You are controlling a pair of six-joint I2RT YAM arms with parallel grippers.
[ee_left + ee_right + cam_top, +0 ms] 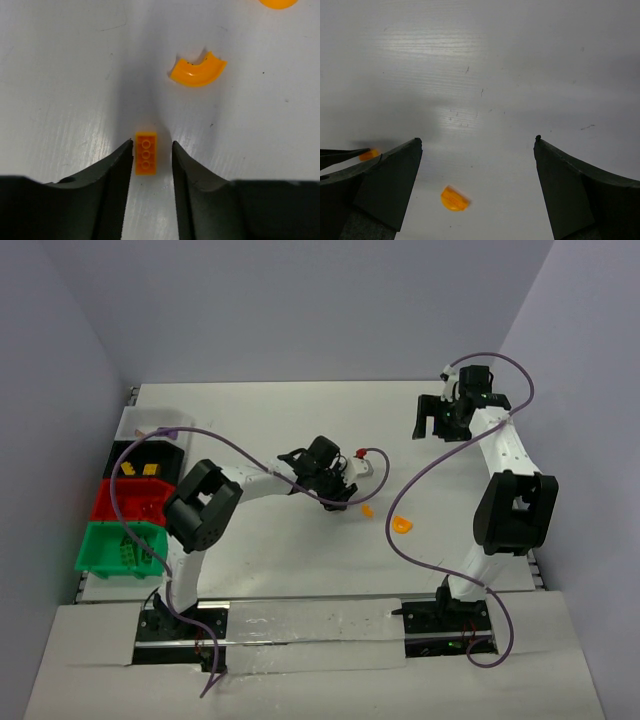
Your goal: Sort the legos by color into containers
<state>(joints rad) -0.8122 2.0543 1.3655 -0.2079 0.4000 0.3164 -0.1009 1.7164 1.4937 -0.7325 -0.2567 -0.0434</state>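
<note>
On the desk [300, 560], just left of centre, the left jaws stood partly open and low around a small orange brick [145, 153]. The brick lay flat with its hollow underside up, its long sides running along the jaws' inner faces. A thin strip of desk showed on its left and a wider one on its right, so nothing was gripped yet. To do this pick well, the jaws probably needed to shift a little to the left so that both faces meet the brick together. Otherwise the left face would likely touch first and push or turn it. They also needed to stay low, since the piece is shallow and could pop out of a high pinch. A little farther on lay a curved orange piece [197, 72], apart from the brick and probably clear of the grasp. The right jaws hung wide open and empty over the far right of the desk, well away from this work. The containers stood in a row along the left edge. Nearest was the green bin [90, 552], with green pieces [125, 552] inside. Behind it was the red bin [105, 505], whose contents could not be told against its own colour. Next came the black bin [118, 452], holding yellow pieces [140, 469]. Farthest was the clear bin [140, 420], its contents too faint to make out. No bin was orange, so where the brick belonged was unclear.
</note>
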